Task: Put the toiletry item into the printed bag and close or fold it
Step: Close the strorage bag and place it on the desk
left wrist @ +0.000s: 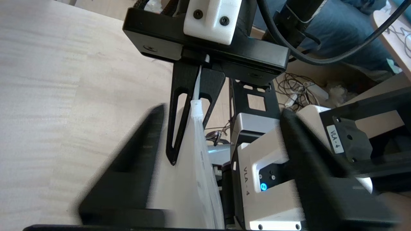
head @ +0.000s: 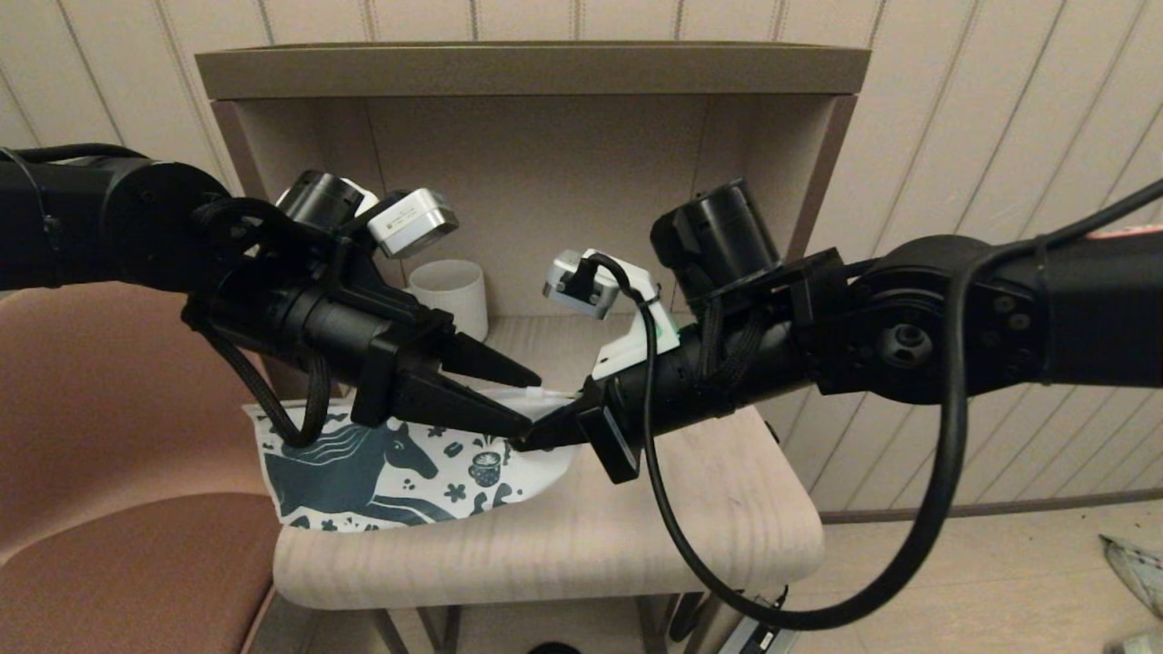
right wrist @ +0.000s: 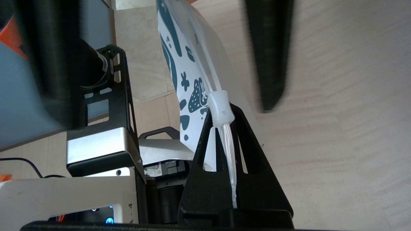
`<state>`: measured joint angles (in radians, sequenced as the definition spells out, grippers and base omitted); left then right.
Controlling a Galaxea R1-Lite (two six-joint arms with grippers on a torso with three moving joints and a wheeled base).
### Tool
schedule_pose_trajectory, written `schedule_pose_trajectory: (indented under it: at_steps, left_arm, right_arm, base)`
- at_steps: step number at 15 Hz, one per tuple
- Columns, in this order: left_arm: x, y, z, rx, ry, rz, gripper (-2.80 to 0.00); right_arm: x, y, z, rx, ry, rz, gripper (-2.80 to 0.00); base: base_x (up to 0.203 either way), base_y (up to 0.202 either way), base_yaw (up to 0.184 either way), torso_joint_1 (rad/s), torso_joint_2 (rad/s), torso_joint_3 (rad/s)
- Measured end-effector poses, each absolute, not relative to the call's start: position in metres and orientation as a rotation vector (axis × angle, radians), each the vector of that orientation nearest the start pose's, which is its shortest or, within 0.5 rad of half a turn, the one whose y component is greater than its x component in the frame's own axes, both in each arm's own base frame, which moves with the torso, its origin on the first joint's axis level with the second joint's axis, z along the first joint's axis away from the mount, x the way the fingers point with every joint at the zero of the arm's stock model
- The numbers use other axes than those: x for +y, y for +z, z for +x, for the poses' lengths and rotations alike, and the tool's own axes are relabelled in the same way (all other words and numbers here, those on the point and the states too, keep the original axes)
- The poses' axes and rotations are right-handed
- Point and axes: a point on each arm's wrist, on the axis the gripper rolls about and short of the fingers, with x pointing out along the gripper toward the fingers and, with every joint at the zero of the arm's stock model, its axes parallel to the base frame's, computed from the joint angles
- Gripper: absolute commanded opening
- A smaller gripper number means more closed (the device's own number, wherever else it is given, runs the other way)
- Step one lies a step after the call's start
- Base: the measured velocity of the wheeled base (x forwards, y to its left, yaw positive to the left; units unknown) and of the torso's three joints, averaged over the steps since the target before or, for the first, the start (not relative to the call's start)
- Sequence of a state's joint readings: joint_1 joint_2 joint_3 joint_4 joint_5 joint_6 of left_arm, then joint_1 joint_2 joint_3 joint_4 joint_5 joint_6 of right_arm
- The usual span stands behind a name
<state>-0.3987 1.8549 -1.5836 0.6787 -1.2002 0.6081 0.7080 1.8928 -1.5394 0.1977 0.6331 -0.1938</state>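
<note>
The printed bag [head: 391, 472], white with a teal horse and flowers, is held up on edge over the left part of the small table [head: 690, 518]. My right gripper [head: 530, 440] is shut on the clear strip at the zipper's end [right wrist: 228, 150], just behind the white slider [right wrist: 219, 108]. My left gripper [head: 531, 401] is open and straddles the bag's top edge [left wrist: 196, 166] close to the slider [left wrist: 196, 107], one finger on each side and neither touching it. No toiletry item shows in any view.
A white ribbed mug [head: 450, 292] stands at the back of the table, inside the open shelf unit [head: 527, 73]. A pink chair [head: 109, 454] sits to the left. Both arms meet over the table's middle.
</note>
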Motion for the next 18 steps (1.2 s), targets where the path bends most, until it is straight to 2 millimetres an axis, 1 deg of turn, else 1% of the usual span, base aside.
schedule_pose_trajectory:
  at_steps: [5, 13, 15, 18]
  left_arm:
    - [-0.146, 0.242, 0.291, 0.479, -1.672, 0.034, -2.8]
    - [-0.146, 0.239, 0.294, 0.494, -1.656, 0.044, -2.8]
    - [-0.146, 0.243, 0.295, 0.497, -1.616, 0.084, -2.8]
    - [-0.138, 0.253, 0.299, 0.455, -1.578, 0.104, -2.8]
  right_arm:
    - [0.25, 0.245, 0.272, 0.462, 1.355, -0.18, -2.8]
    - [0.25, 0.247, 0.271, 0.471, 1.269, -0.197, -2.8]
    - [0.248, 0.249, 0.269, 0.47, 1.25, -0.202, -2.8]
    - [0.243, 0.26, 0.263, 0.499, 1.21, -0.22, -2.8]
  base:
    - [0.0, 0.0, 0.0, 0.0, 0.0, 0.0]
    - [0.0, 0.0, 0.0, 0.0, 0.0, 0.0]
    - [0.0, 0.0, 0.0, 0.0, 0.0, 0.0]
    - [0.0, 0.0, 0.0, 0.0, 0.0, 0.0]
